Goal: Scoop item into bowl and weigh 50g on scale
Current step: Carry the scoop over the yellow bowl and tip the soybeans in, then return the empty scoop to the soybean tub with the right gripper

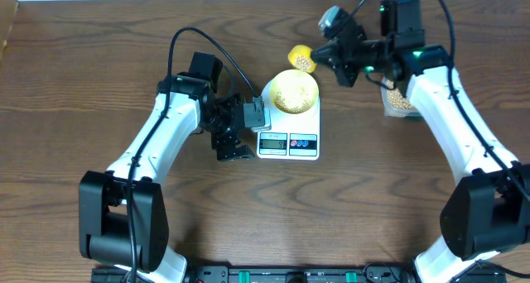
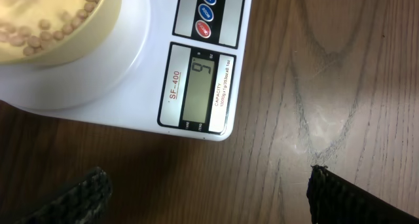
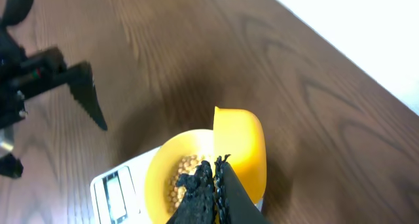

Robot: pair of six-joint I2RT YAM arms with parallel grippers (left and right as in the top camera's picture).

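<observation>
Right gripper [image 3: 217, 165] is clamped tight, fingers pressed together on the yellow scoop [image 3: 243, 145], whose cup sticks out just past the fingertips. The overhead view shows a load of beans [image 3: 183, 175] in that cup. Just beyond and below the gripper is the bowl [image 3: 154, 181], with the scoop's cup right at its rim. Whether the two touch, I cannot tell. There is a layer of beans in the bowl too.

The bowl stands on the scale [image 2: 118, 73], on the end away from the display [image 2: 200, 86]. A digit shows there, a 9. Back behind the right gripper, half tucked under the arm, is the clear container [image 1: 399, 101], with more beans in it.

Over to the left gripper [image 2: 206, 185]: spread wide, fingers [image 2: 85, 194] well apart, gripping nothing, only bare bench [image 2: 314, 67] between them. It hangs just off the scale's display corner. The display lies straight ahead of it, and the bowl is further ahead on the platform.
</observation>
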